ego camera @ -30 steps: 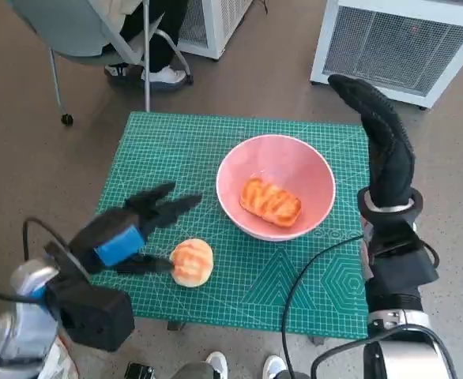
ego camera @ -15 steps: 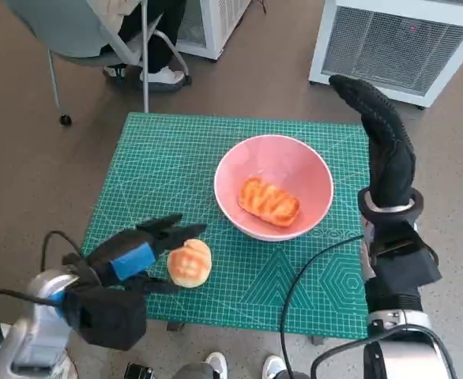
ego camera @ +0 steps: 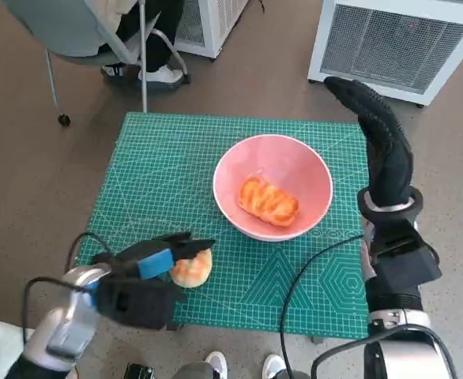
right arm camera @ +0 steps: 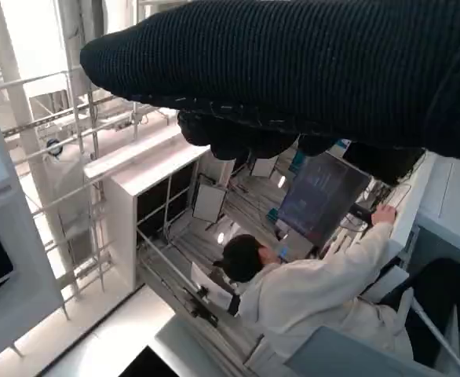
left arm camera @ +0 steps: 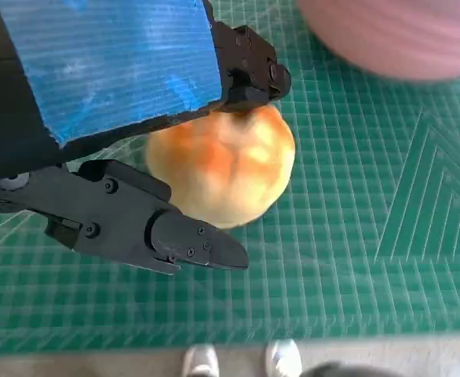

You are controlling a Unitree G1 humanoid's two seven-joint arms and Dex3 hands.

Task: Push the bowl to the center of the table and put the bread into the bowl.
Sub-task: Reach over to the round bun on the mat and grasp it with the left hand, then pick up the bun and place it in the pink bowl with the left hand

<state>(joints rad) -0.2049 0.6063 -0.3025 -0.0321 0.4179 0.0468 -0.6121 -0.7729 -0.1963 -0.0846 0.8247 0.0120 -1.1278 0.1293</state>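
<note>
Bread roll (ego camera: pixel 190 268) on green mat (ego camera: pixel 168 174), left hand (ego camera: pixel 148 260) closing around it.
I see my right hand (ego camera: pixel 382 146) raised, empty, fingers straight; pink bowl (ego camera: pixel 310 170) mid-table holds another bread (ego camera: pixel 269 200); no legible writing.

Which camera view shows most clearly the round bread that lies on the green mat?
The left wrist view: the round bread fills the middle, between the left hand's fingers. The head view shows it small and half covered. The right wrist view does not show it.
</note>
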